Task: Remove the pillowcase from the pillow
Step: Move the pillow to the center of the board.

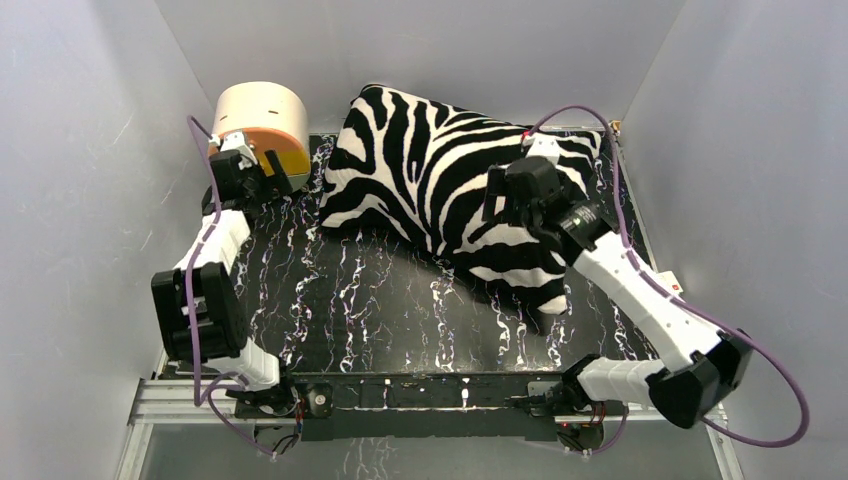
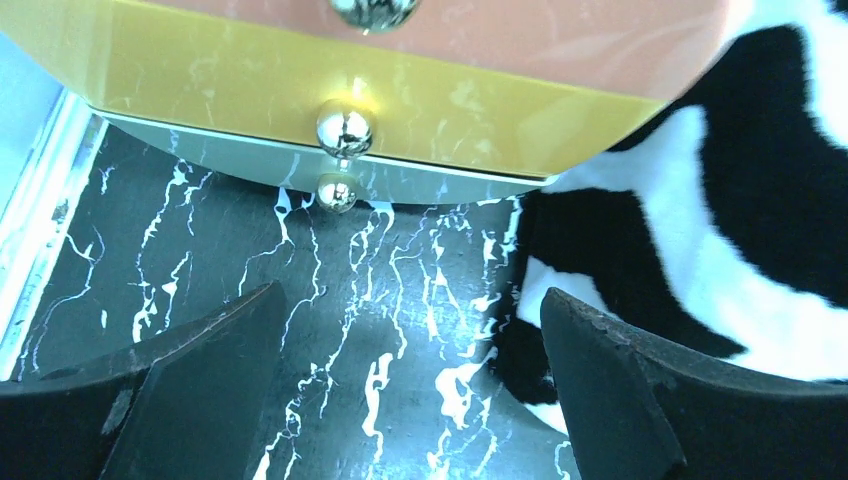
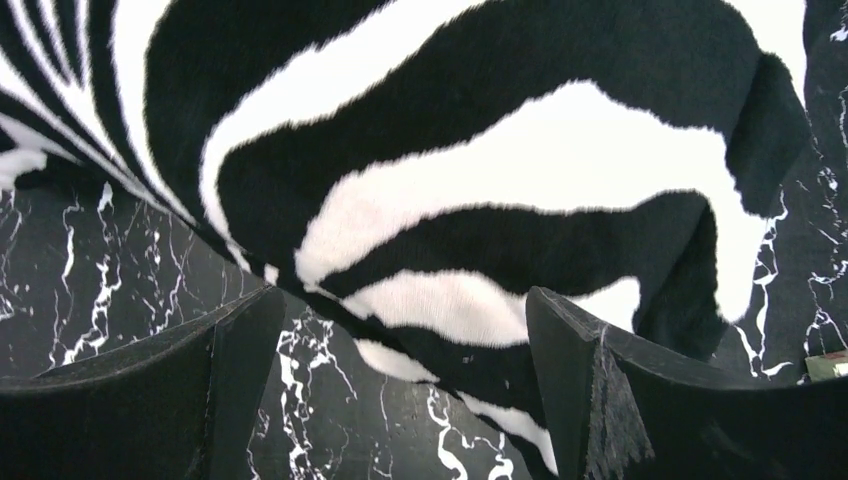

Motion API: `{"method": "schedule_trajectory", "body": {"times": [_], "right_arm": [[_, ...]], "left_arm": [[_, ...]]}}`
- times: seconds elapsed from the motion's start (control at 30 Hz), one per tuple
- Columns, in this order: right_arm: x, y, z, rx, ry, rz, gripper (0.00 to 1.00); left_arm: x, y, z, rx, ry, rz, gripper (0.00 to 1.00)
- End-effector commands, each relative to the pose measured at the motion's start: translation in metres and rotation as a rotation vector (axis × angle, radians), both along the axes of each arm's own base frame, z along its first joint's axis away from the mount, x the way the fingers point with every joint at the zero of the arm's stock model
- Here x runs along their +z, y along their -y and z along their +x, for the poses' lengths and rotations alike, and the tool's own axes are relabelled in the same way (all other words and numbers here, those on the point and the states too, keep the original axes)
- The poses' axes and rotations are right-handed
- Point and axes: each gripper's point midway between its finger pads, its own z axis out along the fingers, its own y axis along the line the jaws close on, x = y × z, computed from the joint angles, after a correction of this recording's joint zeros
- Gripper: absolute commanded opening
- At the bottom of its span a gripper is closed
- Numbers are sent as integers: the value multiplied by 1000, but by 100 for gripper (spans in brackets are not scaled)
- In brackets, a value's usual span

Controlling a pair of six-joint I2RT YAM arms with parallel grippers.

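The pillowcase (image 1: 450, 190) lies zebra side up across the far-right part of the black, white-veined marble table (image 1: 380, 300), running diag. from a plump far-left corner down to a narrower end at the near right. It looks stuffed and full, so the pillow is inside it and fully covered; none of its white fabric can be picked out for sure among the white stripes. A cream-and-orange cylinder (image 1: 262, 115) stands at the far-left corner of the table, just beside the cover's left end. The left claw (image 1: 262, 175) sits low in front of that cylinder w/ both fingers spread wide and nothing between them. In the left wrist view it (image 2: 410, 390) frames bare marble, w/ the cylinder's yellow and orange bands ahead, three shiny round knobs (image 2: 344, 130) in view, and the edge of the striped plush at the right. The right claw (image 1: 500, 200) hangs over the right-hand part of the pillowcase, jaws also spread wide and pinching nothing. In the right wrist view it (image 3: 400, 390) straddles the cover's near edge: the left finger (image 3: 180, 400) is over marble, the right finger (image 3: 640, 400) over striped fabric. Whether either fingertip touches the plush can't be told.
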Motion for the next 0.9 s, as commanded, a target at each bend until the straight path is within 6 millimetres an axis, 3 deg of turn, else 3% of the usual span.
{"method": "schedule_trajectory", "body": {"times": [0.0, 0.13, 0.2, 0.27, 0.33, 0.4, 0.53, 0.6, 0.7, 0.77, 0.87], "right_arm": [[8, 3, 41, -9, -17, 81, 99], [3, 79, 69, -226, 22, 76, 99], [10, 116, 78, -312, 29, 120, 99], [19, 139, 91, -339, 24, 202, 99], [11, 154, 99, -358, -28, 310, 99], [-13, 151, 102, -333, -108, 437, 99], [-60, 124, 96, -253, -221, 598, 99], [-73, 109, 90, -192, -244, 659, 96], [-70, 79, 72, -33, -267, 742, 68], [-67, 65, 55, 22, -265, 760, 40], [-63, 54, 24, 25, -246, 743, 15]], "left_arm": [[39, 4, -18, 6, 42, -16, 98], [57, 23, -47, -17, 107, -98, 98], [54, 39, -57, -73, 97, -155, 98], [49, 56, -66, -132, 55, -229, 98], [56, 76, -75, -200, 65, -309, 98], [59, 92, -85, -268, 63, -366, 98], [57, 115, -110, -367, 13, -450, 98], [56, 124, -123, -399, -1, -487, 98], [58, 139, -139, -474, -13, -557, 98], [61, 147, -148, -510, -18, -590, 98], [70, 152, -159, -528, -7, -608, 98]]}}
